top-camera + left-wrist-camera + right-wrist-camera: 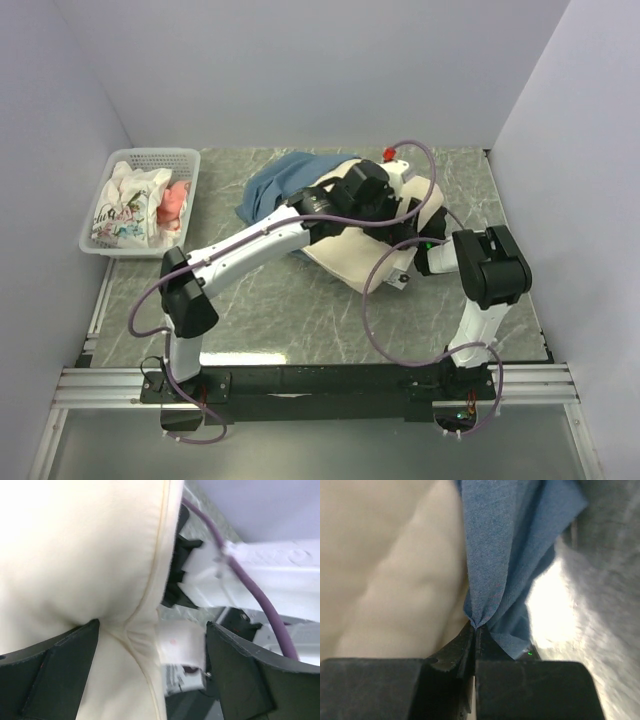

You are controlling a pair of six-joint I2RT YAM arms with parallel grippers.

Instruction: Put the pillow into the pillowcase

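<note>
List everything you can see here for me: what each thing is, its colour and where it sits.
pillow: one, cream, middle of the table, under the arms
pillowcase: one, muted blue, bunched at the pillow's far left end
basket: one, white, far left corner
cloths: bundle, white patterned and pink, in the basket; count unclear
table: one, grey-green marbled
cables: two, purple, looping along the arms
arms: two, black and white, reaching over the pillow
left tool: one, black, open, straddling the pillow's edge
right tool: one, black, shut on a pillowcase fold
</note>
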